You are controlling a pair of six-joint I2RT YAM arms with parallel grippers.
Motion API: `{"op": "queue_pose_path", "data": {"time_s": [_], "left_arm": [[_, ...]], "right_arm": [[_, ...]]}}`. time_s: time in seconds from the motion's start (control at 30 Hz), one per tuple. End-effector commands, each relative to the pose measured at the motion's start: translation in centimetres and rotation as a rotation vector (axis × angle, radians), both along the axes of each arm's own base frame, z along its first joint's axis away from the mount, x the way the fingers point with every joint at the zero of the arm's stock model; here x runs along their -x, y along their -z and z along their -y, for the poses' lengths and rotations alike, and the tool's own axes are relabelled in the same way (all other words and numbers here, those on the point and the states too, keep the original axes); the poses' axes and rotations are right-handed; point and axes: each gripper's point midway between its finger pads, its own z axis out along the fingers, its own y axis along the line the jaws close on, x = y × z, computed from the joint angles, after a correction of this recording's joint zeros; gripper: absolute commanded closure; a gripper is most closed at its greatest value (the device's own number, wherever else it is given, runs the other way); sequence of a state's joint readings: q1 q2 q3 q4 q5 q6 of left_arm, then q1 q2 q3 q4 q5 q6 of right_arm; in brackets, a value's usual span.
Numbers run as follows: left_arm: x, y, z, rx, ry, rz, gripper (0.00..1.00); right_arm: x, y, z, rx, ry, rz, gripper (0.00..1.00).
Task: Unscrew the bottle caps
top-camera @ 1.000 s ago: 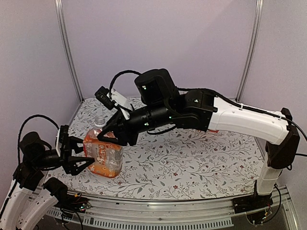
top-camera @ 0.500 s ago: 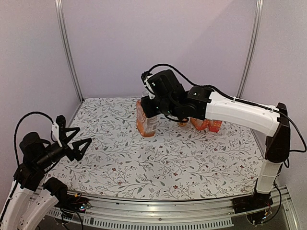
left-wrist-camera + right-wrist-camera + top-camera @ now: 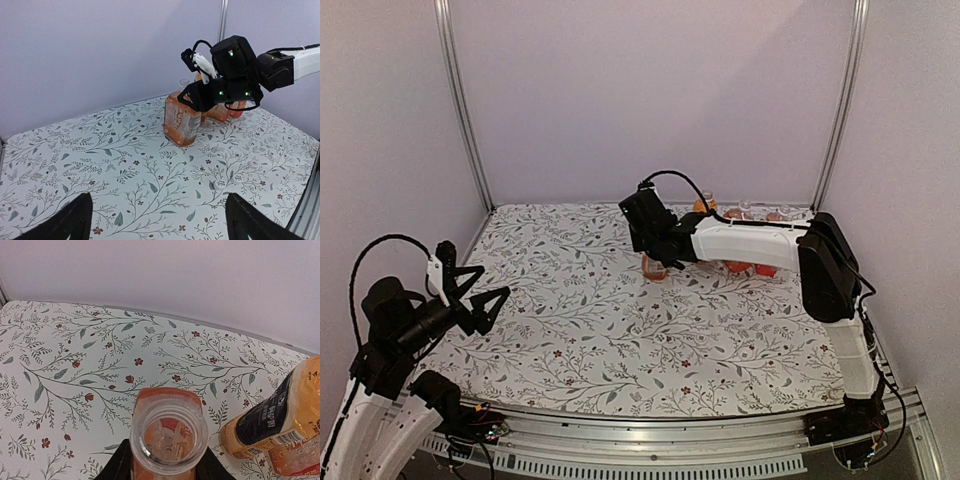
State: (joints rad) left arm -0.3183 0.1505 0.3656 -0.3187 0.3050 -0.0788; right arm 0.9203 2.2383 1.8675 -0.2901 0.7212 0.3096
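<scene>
Plastic, thin-walled and clear, the red-labelled bottle [image 3: 181,121] stands on the floral table [image 3: 570,340] toward the far middle. The right wrist view looks straight down its bare, open neck, so no cap sits on this one. Empty, it likely has little weight. Its walls would probably dent if squeezed hard, which makes the stiffer shoulder the safer hold. The right gripper [image 3: 194,100] clasps it there, a finger on each side, at the end of an arm reaching low and long across the table. A dark-labelled bottle [image 3: 270,422] stands upright just beside it, and other bottles [image 3: 220,112] sit behind. Whether those carry caps I cannot tell. Any cap would be small and best pinched across its rim. The left gripper [image 3: 492,284] hangs spread wide, holding nothing, near the left edge.
</scene>
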Motion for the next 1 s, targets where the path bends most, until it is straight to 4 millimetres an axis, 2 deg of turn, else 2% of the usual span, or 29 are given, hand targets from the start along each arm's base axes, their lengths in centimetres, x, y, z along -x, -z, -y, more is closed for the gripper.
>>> {"op": "queue_pose_path", "data": {"time_s": [0.0,0.13,0.2,0.4,0.53,0.77,0.87,0.97], "left_arm": [[-0.1,0.3,-0.1,-0.002,-0.002,0.005,0.08],[-0.1,0.3,-0.2,-0.002,-0.005,0.006,0.08],[-0.1,0.3,-0.1,-0.003,-0.003,0.006,0.08],[-0.1,0.3,-0.2,-0.003,-0.003,0.005,0.08],[-0.1,0.3,-0.1,0.0,0.002,0.006,0.08],[0.1,0.2,0.0,0.002,0.009,0.01,0.08],[0.1,0.2,0.0,0.002,0.011,0.009,0.07],[0.1,0.3,0.0,0.002,0.012,0.007,0.07]], "right_arm": [[-1.9,-1.1,0.2,-0.08,0.076,0.061,0.92],[-2.7,0.7,0.7,-0.085,0.089,0.033,0.91],[-2.9,1.3,0.9,-0.08,0.095,0.026,0.85],[-3.1,2.0,0.5,-0.065,0.059,-0.002,0.43],[-3.0,1.7,0.4,-0.053,0.041,-0.01,0.29],[-2.7,0.2,0.4,-0.038,0.011,-0.008,0.12],[-2.5,-0.3,0.7,-0.023,0.008,-0.014,0.02],[-2.0,-0.9,0.8,-0.016,-0.003,-0.024,0.01]]}}
